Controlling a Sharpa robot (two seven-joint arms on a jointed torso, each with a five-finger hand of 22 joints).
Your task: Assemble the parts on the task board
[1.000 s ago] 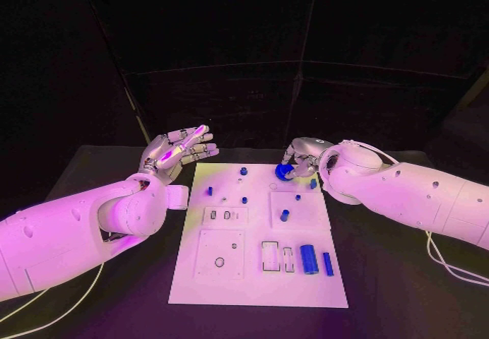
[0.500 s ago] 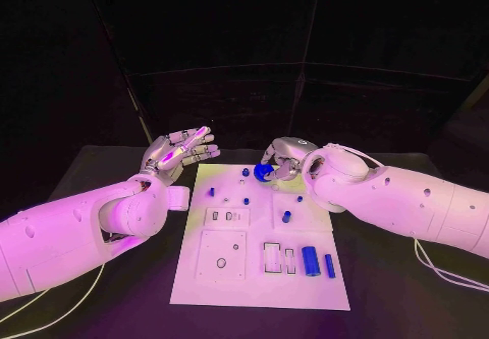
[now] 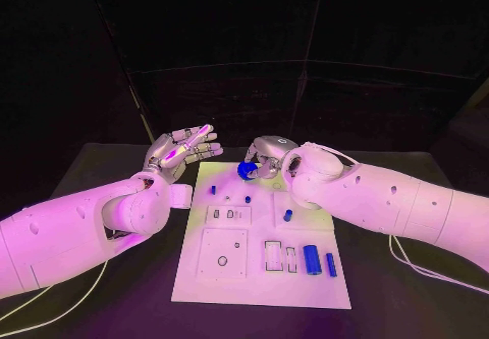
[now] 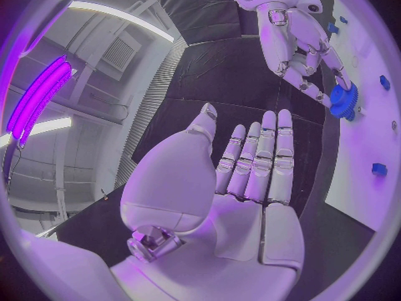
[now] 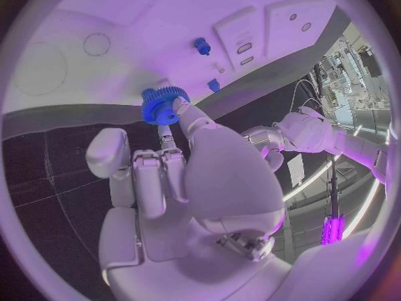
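Note:
The white task board (image 3: 249, 272) lies in the middle of the black table. My right hand (image 3: 267, 155) hovers over the board's far edge and pinches a blue gear (image 3: 248, 170) in its fingertips. That gear (image 5: 163, 106) sits at the tips of the right hand (image 5: 184, 180) just above the board (image 5: 100, 20). My left hand (image 3: 181, 151) is raised off the board's far left corner, fingers straight and apart, holding nothing. From the left wrist, the flat left hand (image 4: 246, 180) faces the right hand (image 4: 297, 37) and the gear (image 4: 343, 100).
Small blue pegs (image 3: 213, 189) (image 3: 246, 198) (image 3: 287, 215) stand in the board's far half. Two blue cylinders (image 3: 311, 259) (image 3: 330, 263) lie at the near right beside rectangular slots (image 3: 271, 256). A round hole (image 3: 222, 260) is in the near left plate.
My right hand has carried the blue gear leftward along the board's far edge, from the right corner toward the middle. The left hand has stayed where it was.

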